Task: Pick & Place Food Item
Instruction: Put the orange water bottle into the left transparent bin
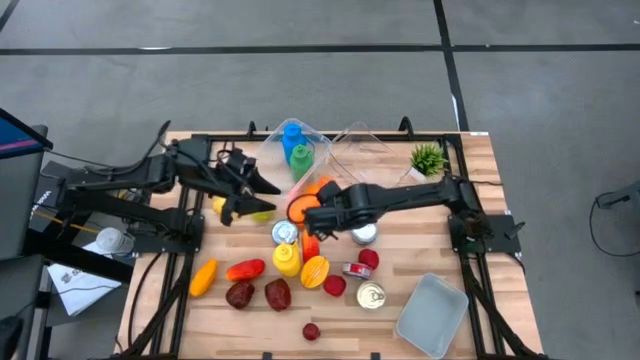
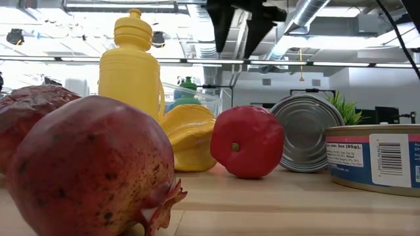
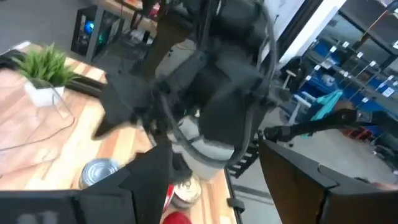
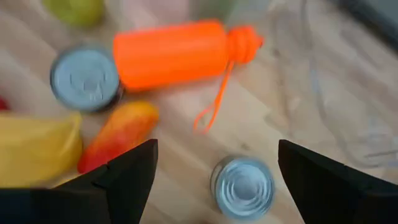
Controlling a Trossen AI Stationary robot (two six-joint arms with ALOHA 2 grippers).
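Overhead, the wooden surface (image 1: 420, 235) carries a cluster of food items at centre frame. The right tool (image 1: 312, 222) hangs over this cluster, beside the orange bottle (image 1: 300, 205) lying on its side; the left tool (image 1: 243, 195) sits left of centre, near a yellow-green fruit (image 1: 262, 214). A grey tray (image 1: 432, 315) occupies the lower right of the frame, a small potted plant (image 1: 428, 158) the upper right, and a clear container (image 1: 300, 150) holding blue and green bottles the upper centre.

The right wrist view adds what the overhead hides: both fingers (image 4: 127, 174) stand spread with nothing between them, above 2 tin cans (image 4: 85, 78), a red-orange mango (image 4: 118, 134) and the orange bottle with its cord.

The left wrist view shows its own fingers (image 3: 311, 186) apart and empty, facing the other arm; motion blur leaves the objects below uncertain, apart from a can (image 3: 98, 173).

Only the low view gives profiles: a pomegranate (image 2: 85, 167) at lower left, a yellow bottle (image 2: 131, 69) upright behind it, a red tomato-like fruit (image 2: 248, 141) at centre, and a labelled tin (image 2: 374, 157) at right.
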